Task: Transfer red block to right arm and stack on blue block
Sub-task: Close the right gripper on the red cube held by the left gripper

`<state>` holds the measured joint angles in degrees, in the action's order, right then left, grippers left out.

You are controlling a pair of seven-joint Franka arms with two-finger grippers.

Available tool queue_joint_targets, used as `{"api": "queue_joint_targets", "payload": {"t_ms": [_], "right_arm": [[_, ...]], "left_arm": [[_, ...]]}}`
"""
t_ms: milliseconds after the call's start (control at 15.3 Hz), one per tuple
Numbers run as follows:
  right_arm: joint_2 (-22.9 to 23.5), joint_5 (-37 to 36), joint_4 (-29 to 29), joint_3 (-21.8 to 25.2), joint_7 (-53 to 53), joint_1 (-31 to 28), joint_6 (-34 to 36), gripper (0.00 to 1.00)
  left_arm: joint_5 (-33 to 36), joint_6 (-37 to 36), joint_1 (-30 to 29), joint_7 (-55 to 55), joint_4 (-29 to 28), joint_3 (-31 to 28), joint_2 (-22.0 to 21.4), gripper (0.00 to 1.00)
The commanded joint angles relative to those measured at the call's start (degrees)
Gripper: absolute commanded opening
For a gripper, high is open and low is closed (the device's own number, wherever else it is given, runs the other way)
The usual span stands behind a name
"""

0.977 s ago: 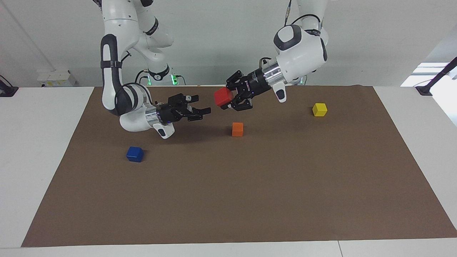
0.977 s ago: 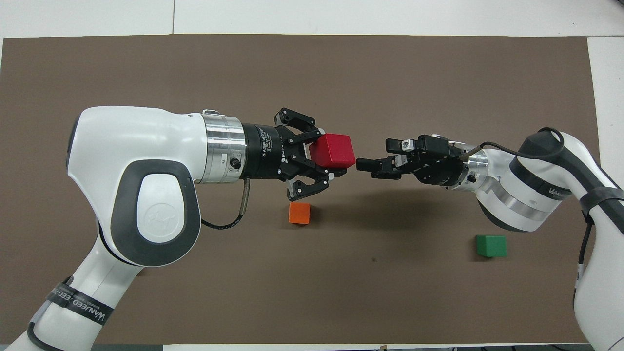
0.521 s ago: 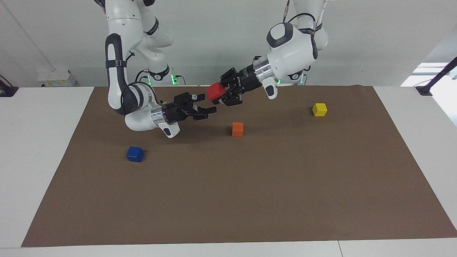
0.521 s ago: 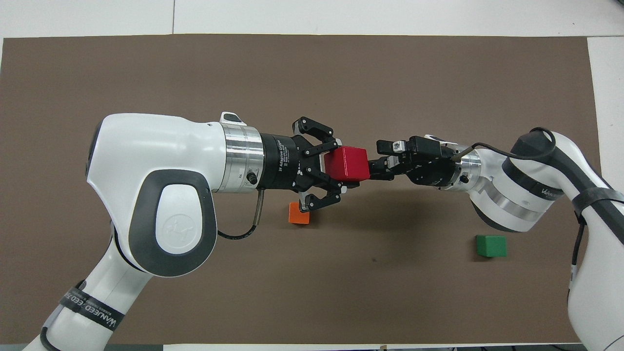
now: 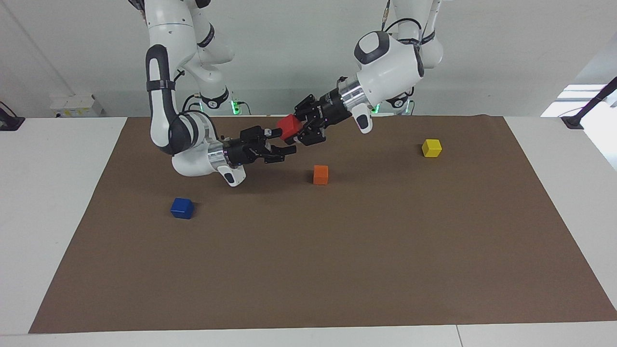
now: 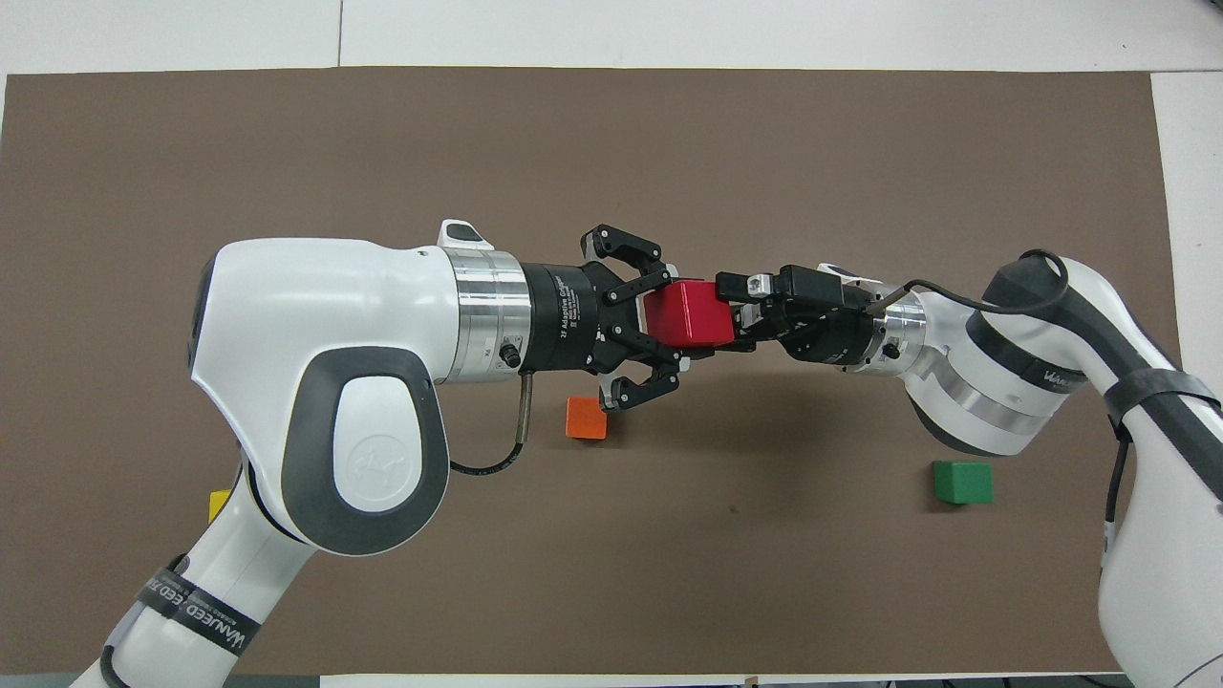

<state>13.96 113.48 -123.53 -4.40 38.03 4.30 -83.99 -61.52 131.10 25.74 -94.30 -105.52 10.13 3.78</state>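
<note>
My left gripper is shut on the red block, which hangs in the air over the mat's middle, farther from the robots than the orange cube. In the overhead view the red block sits at the left gripper's tips. My right gripper faces it, open, with one finger above and one below the block's free end. From above, the right gripper meets the block's edge. The blue block rests on the mat toward the right arm's end; in the overhead view the right arm hides it.
An orange cube lies on the brown mat just below the two grippers. A yellow cube sits toward the left arm's base. A green cube lies near the right arm's base.
The two grippers have closed the gap between them. The left one carried the red block level toward the right arm; the right one advanced until its open fingers reached the block.
</note>
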Motion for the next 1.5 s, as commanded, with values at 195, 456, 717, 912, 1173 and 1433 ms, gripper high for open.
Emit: {"api": "queue_joint_targets", "payload": {"t_ms": [195, 456, 717, 912, 1173, 1433], "right_arm": [[0.11, 1.31, 0.49, -0.25, 1.7, 0.35, -1.35, 0.87], [0.11, 1.31, 0.84, -0.25, 1.7, 0.62, -2.31, 0.61], [0.46, 1.31, 0.84, -0.25, 1.43, 1.49, -4.33, 0.0], [0.46, 1.31, 0.84, -0.25, 1.43, 1.76, -4.51, 0.08], [0.46, 1.31, 1.19, -0.25, 1.26, 1.76, -4.69, 0.99], [0.46, 1.22, 2.07, -0.25, 0.82, 1.94, -4.95, 1.0]], "left_arm": [[-1.32, 3.37, 3.26, 1.23, -1.09, -0.91, 0.53, 0.0], [-1.23, 4.7, 4.85, 1.23, -1.09, -0.91, 1.76, 0.0], [-1.23, 5.49, 4.94, 1.23, -1.09, -0.99, 1.94, 0.0], [-0.97, 5.49, 4.85, 1.49, -1.09, -0.99, 1.94, 0.0], [-0.97, 5.57, 4.85, 3.33, -1.09, -0.99, 1.94, 0.0], [-0.97, 5.66, 4.85, 3.33, -1.0, -0.99, 1.94, 0.0]]}}
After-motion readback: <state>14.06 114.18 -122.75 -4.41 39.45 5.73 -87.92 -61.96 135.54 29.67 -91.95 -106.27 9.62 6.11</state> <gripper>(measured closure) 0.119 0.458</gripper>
